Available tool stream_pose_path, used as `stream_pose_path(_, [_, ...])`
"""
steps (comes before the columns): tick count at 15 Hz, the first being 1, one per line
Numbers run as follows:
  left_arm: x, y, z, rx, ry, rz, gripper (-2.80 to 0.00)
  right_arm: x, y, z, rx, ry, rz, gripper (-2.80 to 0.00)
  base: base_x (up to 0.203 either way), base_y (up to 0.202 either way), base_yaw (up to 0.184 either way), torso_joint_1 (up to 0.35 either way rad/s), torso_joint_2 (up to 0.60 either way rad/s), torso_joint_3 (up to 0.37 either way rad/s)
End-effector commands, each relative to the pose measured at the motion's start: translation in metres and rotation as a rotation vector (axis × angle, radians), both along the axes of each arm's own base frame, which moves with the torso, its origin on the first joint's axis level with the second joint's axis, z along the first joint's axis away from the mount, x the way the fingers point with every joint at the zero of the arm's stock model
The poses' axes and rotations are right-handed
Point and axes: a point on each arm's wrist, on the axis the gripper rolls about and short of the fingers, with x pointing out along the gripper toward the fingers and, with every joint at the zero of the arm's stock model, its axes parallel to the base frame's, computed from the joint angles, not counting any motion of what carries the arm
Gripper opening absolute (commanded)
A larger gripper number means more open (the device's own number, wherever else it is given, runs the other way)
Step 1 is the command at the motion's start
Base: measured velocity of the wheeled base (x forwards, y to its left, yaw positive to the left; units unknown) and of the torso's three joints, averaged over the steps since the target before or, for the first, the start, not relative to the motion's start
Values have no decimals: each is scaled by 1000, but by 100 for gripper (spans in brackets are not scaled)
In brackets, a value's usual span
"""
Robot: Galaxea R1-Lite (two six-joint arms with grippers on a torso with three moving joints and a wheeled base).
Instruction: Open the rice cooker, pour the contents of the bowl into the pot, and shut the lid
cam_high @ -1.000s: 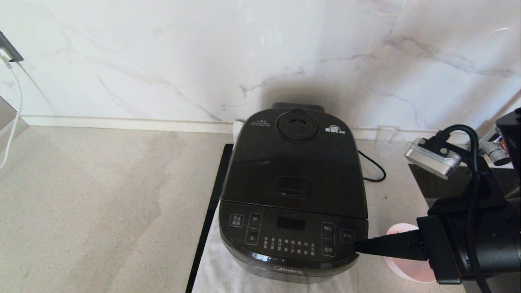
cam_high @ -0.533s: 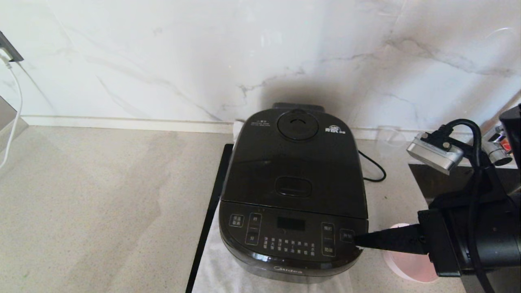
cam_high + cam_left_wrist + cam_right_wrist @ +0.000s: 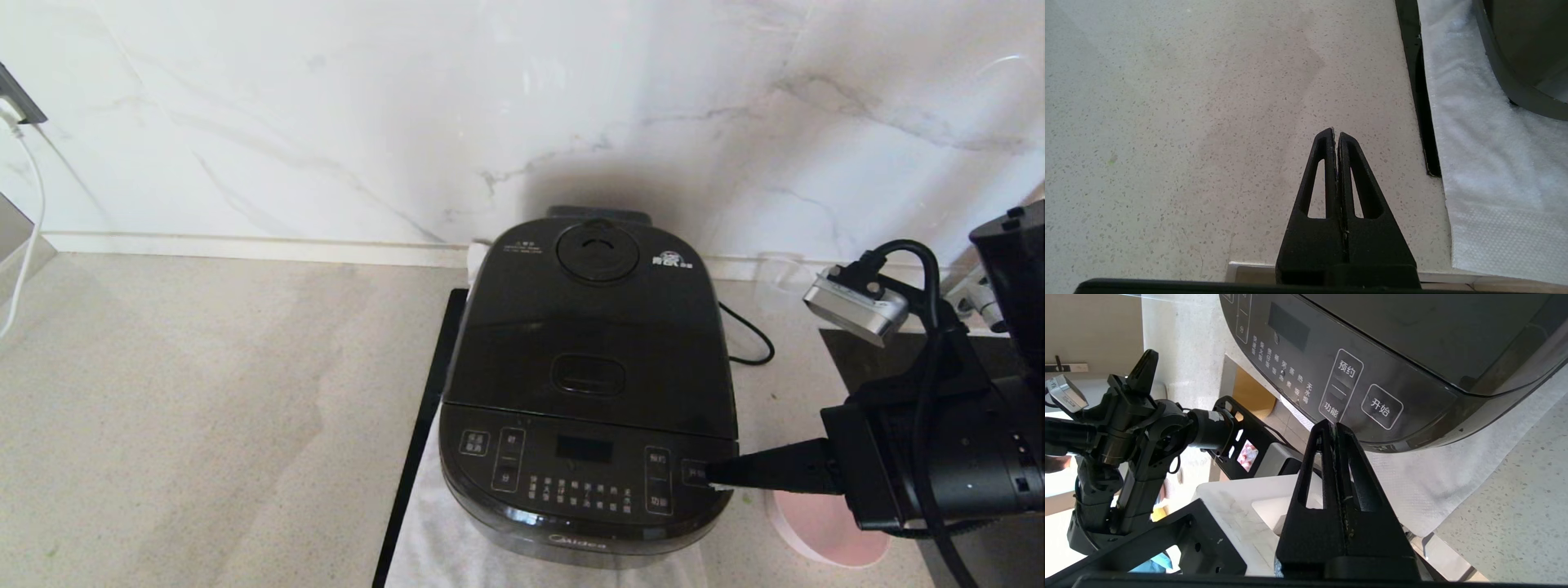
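The black rice cooker (image 3: 588, 384) stands in the middle of the counter with its lid (image 3: 592, 327) down. The latch button (image 3: 588, 375) and steam vent knob (image 3: 598, 251) face up, and the pot is hidden beneath the lid. My right gripper (image 3: 712, 476) is shut and empty, its tip touching or just off the front panel's right corner, by the rightmost button (image 3: 1382, 406). The pink bowl (image 3: 824, 531) sits on the counter partly under my right arm; no green bits show in it. My left gripper (image 3: 1336, 134) hangs shut over bare counter left of the cooker.
A white cloth (image 3: 441, 539) and a black board edge (image 3: 424, 425) lie under the cooker. Its cord (image 3: 747, 339) loops at the back right beside a clear cup (image 3: 780, 278). The marble wall stands close behind. A white cable (image 3: 24, 204) hangs far left.
My right arm has shifted slightly left and back, its shut tip creeping up the cooker's front right corner. More of the pink bowl shows below the arm.
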Motion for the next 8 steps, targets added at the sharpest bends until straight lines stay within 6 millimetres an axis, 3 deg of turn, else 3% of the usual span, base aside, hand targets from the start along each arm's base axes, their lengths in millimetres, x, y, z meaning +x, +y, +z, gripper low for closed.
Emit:
stream_pose_path(1, [0, 0, 0, 1, -1, 0, -280, 3, 3, -4, -9, 18, 0, -280, 0, 0, 0, 0, 0, 0])
stream_pose_path(8, [0, 0, 0, 0, -1, 0, -280, 7, 4, -7, -17, 34, -3, -280, 0, 0, 0, 0, 0, 0])
